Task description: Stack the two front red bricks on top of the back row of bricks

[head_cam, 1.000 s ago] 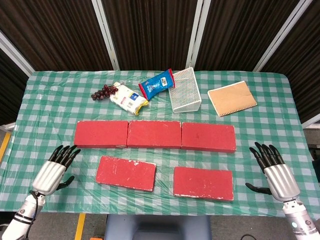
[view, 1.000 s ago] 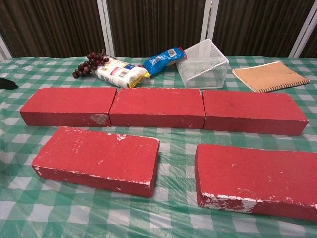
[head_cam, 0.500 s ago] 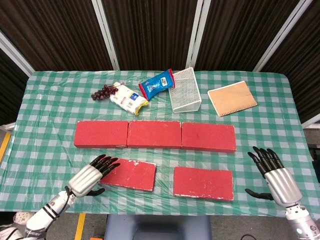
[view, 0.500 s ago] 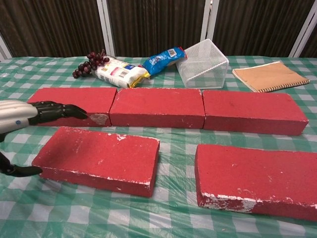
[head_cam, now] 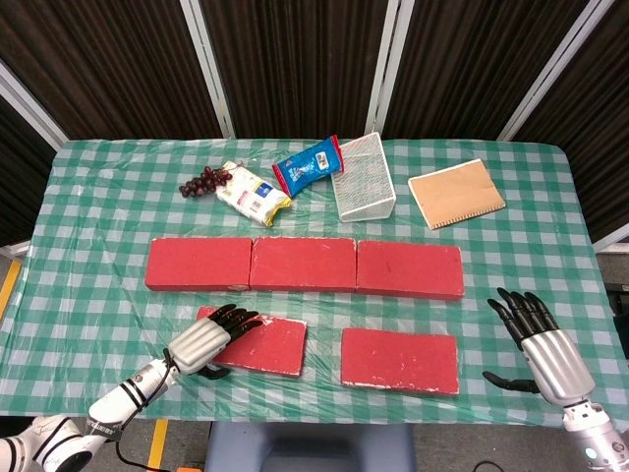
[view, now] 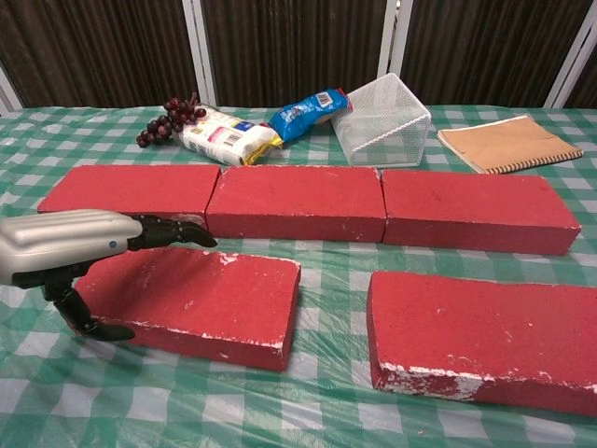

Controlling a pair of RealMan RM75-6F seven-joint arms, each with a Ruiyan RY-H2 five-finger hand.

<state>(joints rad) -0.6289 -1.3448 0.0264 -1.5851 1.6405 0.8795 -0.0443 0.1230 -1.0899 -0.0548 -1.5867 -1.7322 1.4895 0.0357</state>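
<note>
Three red bricks form the back row [head_cam: 305,265] [view: 295,202]. Two more lie in front: the front left brick [head_cam: 267,344] [view: 215,294] and the front right brick [head_cam: 400,360] [view: 485,341]. My left hand [head_cam: 203,340] [view: 70,248] hovers over the left end of the front left brick with fingers stretched over its top and the thumb down at its near edge; it holds nothing that I can see. Spread open, my right hand [head_cam: 541,342] hangs at the table's right front corner, well apart from the front right brick. It shows only in the head view.
Behind the back row lie grapes [head_cam: 203,181], a white packet [head_cam: 253,193], a blue snack bag [head_cam: 309,164], a tipped wire basket [head_cam: 363,176] and a brown notebook [head_cam: 456,193]. The green checked tablecloth [head_cam: 88,236] covers the table.
My left hand has moved from the left front corner rightward onto the front left brick's left end. The right hand has hardly shifted. No brick has moved.
</note>
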